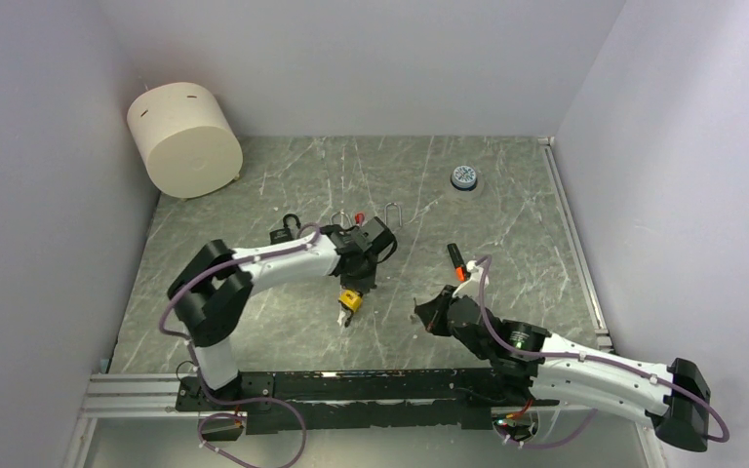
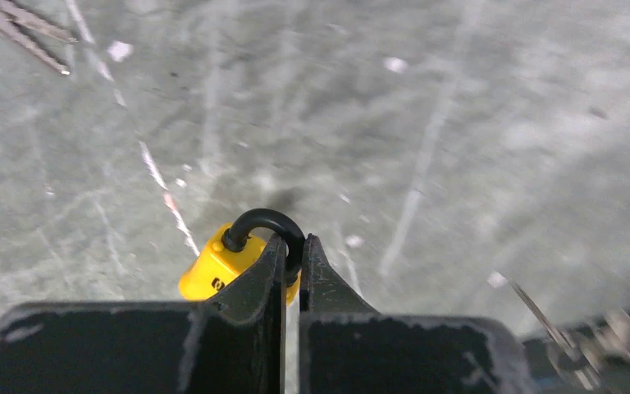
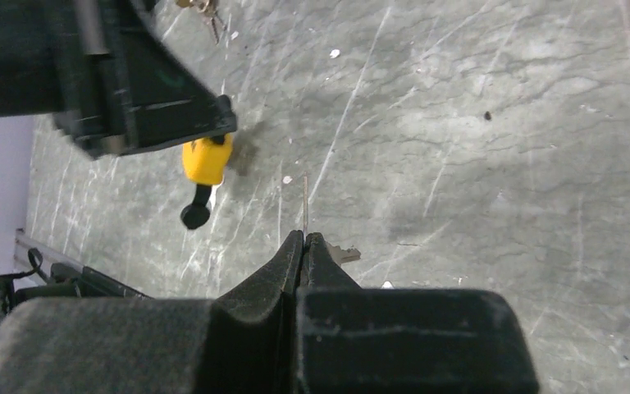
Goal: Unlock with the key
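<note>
L end effector (image 2: 294,246) clamped on shackle (image 2: 264,223) of yellow padlock (image 2: 213,267), held over surface (image 1: 507,244) mid-front. R end effector (image 3: 303,240) shut on key (image 3: 305,201), nearby, not touching lock.

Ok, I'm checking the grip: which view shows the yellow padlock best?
Left wrist: the yellow padlock is close up, its black shackle pinched in the left gripper. Right wrist shows it smaller, under that gripper. Top external shows only a yellow speck.
</note>
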Controlling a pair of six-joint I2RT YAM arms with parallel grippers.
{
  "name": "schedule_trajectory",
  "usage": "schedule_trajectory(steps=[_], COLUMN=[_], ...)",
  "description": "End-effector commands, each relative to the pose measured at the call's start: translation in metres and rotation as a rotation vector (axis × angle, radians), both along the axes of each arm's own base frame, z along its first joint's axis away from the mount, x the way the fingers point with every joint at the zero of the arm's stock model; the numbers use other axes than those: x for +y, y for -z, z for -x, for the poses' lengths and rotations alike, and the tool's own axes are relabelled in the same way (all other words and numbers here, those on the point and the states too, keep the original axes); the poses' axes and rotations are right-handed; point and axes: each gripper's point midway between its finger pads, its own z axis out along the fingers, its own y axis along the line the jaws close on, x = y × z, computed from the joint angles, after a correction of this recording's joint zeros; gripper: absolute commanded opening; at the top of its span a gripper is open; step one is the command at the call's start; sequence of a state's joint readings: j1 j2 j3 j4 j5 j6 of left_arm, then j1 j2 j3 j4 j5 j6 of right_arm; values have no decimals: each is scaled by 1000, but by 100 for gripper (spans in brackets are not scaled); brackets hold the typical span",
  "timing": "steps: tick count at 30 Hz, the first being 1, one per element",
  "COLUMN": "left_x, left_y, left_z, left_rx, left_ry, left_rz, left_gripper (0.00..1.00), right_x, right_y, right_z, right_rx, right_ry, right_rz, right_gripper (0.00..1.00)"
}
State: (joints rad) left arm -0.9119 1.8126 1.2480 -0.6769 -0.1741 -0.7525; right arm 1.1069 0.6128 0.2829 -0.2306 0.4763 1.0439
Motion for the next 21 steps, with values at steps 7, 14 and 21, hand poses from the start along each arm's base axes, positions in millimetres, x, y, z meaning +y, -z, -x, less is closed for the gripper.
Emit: schedule_trajectory(steps=[7,14,21], left_x=[-79,-112,-134], left_y=[-106,-109,-94], left_z=[40,54,57], left_rx=[39,161,249], left_ry=[236,241,229], left_rz=[591,797,907], left_gripper=[3,2,3], right_x=[-33,-41,-56], right_y=[-12,1,16], right_z=[-14,-17,-17], right_rx=[30,67,98], right_ry=[187,202,237], right_rz=[105,226,325], right_gripper=[0,0,0])
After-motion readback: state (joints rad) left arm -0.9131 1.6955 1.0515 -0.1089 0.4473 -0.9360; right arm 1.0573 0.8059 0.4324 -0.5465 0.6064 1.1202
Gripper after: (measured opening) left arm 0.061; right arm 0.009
